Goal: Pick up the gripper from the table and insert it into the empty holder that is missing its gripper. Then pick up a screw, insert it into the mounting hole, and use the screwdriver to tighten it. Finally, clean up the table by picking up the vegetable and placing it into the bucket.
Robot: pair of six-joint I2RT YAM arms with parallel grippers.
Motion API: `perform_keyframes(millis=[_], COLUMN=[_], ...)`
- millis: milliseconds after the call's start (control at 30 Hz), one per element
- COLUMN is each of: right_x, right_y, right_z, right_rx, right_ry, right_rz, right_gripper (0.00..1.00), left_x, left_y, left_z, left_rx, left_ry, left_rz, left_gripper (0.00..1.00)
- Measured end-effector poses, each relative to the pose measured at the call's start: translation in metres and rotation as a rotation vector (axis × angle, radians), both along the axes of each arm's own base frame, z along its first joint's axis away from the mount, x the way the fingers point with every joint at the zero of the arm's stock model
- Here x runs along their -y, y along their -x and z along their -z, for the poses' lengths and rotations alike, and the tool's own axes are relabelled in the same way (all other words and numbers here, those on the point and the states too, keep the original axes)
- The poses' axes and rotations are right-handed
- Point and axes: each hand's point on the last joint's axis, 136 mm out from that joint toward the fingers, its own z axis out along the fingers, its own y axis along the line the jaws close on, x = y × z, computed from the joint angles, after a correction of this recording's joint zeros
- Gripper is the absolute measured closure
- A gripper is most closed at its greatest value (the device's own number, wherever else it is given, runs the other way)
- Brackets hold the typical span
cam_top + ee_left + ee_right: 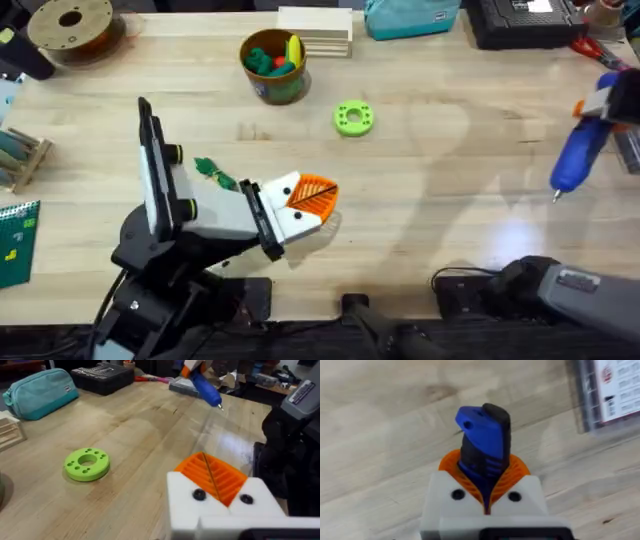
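My left gripper (pixel 312 196) hovers low over the table's middle front, its orange ribbed pads (pixel 225 480) pressed together and shut, with nothing visible between them. Just behind its wrist lies the vegetable (pixel 215 172), slim, green and leafy. The bucket (pixel 273 66), olive with toy produce inside, stands at the back centre. At the far right my right gripper (pixel 608 100) is shut on the blue screwdriver (pixel 578 158), whose thin bit points down toward the table; its handle (pixel 482 435) sits between the pads. No loose orange gripper is in view; my left gripper's pads sit in white holders with black screws.
A bright green disc (pixel 353 118) with a hole lies right of the bucket. Along the back edge sit a teal pouch (pixel 410 16), stacked wooden blocks (pixel 316 30), a black case (pixel 522 20) and a filament spool (pixel 70 25). Bare wood spans the right middle.
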Motion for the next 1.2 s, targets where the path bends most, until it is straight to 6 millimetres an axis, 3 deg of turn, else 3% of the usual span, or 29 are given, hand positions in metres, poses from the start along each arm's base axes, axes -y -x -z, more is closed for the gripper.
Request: perform_keyframes(millis=[267, 500, 800, 1033, 1200], right_x=[-0.044, -0.109, -0.227, -0.329, -0.388], right_y=[-0.008, -0.009, -0.007, 0.021, 0.042], right_z=[-0.091, -0.122, -0.147, -0.190, -0.214], right_rx=[0.332, 0.631, 0.997, 1.145, 1.226], right_ry=[0.103, 0.030, -0.269, -0.549, -0.688], right_rz=[-0.093, -0.227, -0.501, -0.800, -0.985], right_gripper=[0.972, 0.972, 0.972, 0.972, 0.972], left_x=[0.000, 0.000, 0.000, 0.000, 0.000], left_y=[0.000, 0.000, 0.000, 0.000, 0.000], left_z=[0.000, 0.000, 0.000, 0.000, 0.000], left_rx=[0.000, 0.000, 0.000, 0.000, 0.000], left_ry=[0.000, 0.000, 0.000, 0.000, 0.000], left_rz=[0.000, 0.000, 0.000, 0.000, 0.000], left_gripper=[0.992, 0.992, 0.992, 0.992, 0.992])
